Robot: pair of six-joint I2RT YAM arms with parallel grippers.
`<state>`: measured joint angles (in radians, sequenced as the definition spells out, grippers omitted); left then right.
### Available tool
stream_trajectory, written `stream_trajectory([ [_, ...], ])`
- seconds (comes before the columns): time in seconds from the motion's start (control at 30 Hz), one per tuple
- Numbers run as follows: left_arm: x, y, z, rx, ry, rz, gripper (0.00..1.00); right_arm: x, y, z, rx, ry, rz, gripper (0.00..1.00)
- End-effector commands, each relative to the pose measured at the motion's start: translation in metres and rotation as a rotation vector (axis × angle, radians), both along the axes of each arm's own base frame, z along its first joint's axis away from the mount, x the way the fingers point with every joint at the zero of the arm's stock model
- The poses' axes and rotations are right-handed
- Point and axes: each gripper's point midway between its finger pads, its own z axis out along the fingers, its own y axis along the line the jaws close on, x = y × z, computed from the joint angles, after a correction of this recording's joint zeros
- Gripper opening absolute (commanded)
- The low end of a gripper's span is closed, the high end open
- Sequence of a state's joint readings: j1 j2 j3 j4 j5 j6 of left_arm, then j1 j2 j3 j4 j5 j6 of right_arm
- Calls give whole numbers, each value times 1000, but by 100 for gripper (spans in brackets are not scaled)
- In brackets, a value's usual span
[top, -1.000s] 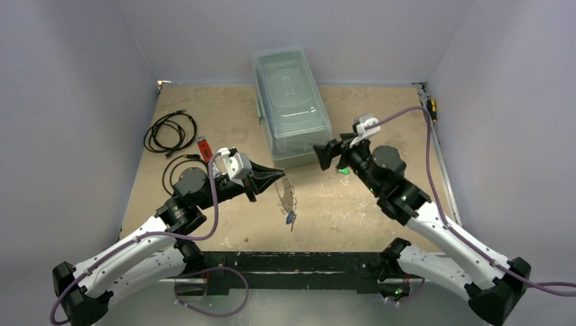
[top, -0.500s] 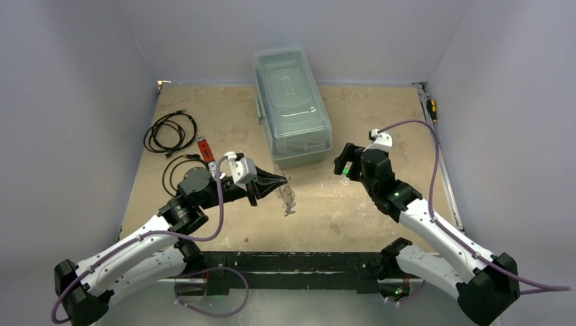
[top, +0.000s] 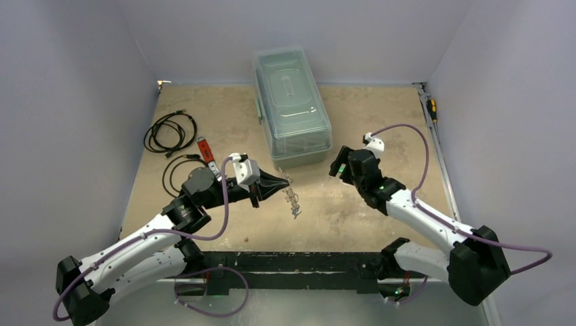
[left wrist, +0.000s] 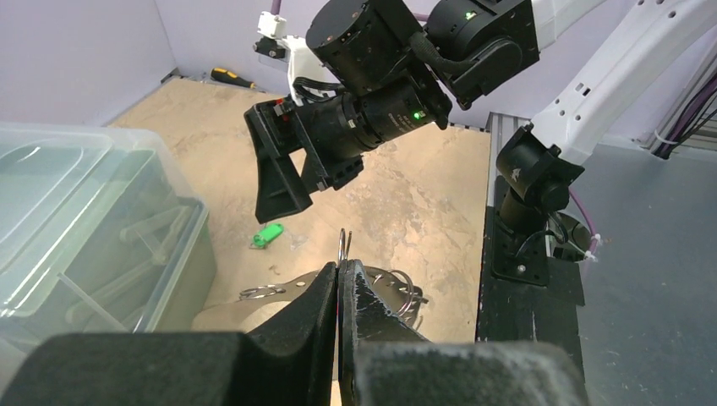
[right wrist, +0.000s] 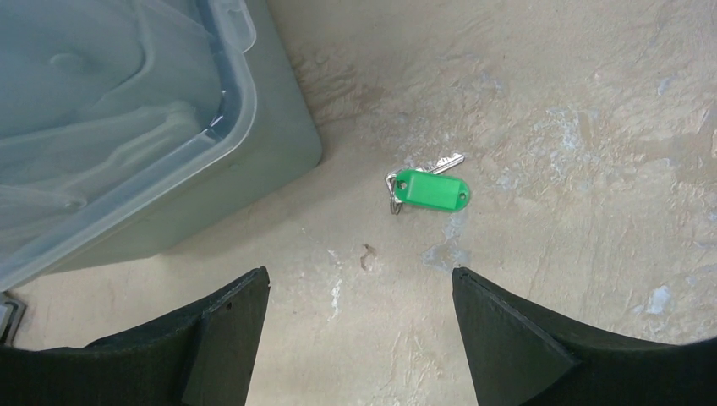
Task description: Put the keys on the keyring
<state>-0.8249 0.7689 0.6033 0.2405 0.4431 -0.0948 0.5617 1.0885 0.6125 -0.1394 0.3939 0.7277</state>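
The blue key cannot be made out now, though a second ago it hung at the low end of the keyring (top: 293,202). Part of the keyring is hidden behind the left gripper (left wrist: 340,272), which is pressed fully together on its band. The right gripper (right wrist: 362,315) stands wide and holds nothing. It hangs above the green key (right wrist: 431,189), which lies on the table (right wrist: 592,127) near the box (right wrist: 127,127). In the top view it now partly covers this key, which showed beside it before.
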Motion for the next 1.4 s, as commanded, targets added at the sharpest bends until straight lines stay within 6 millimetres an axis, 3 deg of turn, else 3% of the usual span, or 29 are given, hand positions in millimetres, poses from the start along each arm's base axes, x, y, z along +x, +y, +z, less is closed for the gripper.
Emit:
stream_trajectory([
  [0.0,-2,-2,17,-63,-34,-20,0,15,-1,4,10,-29,-57,82],
  [0.3,-1,-4,11,-48,-35,-23,0,31,10,-8,-55,11,-19,77],
  [0.8,1,-5,8,-40,-28,-18,0,51,15,-33,-136,62,-4,47],
  [1.37,-1,-7,5,-25,-22,-34,0,64,8,-59,-215,100,-12,37],
])
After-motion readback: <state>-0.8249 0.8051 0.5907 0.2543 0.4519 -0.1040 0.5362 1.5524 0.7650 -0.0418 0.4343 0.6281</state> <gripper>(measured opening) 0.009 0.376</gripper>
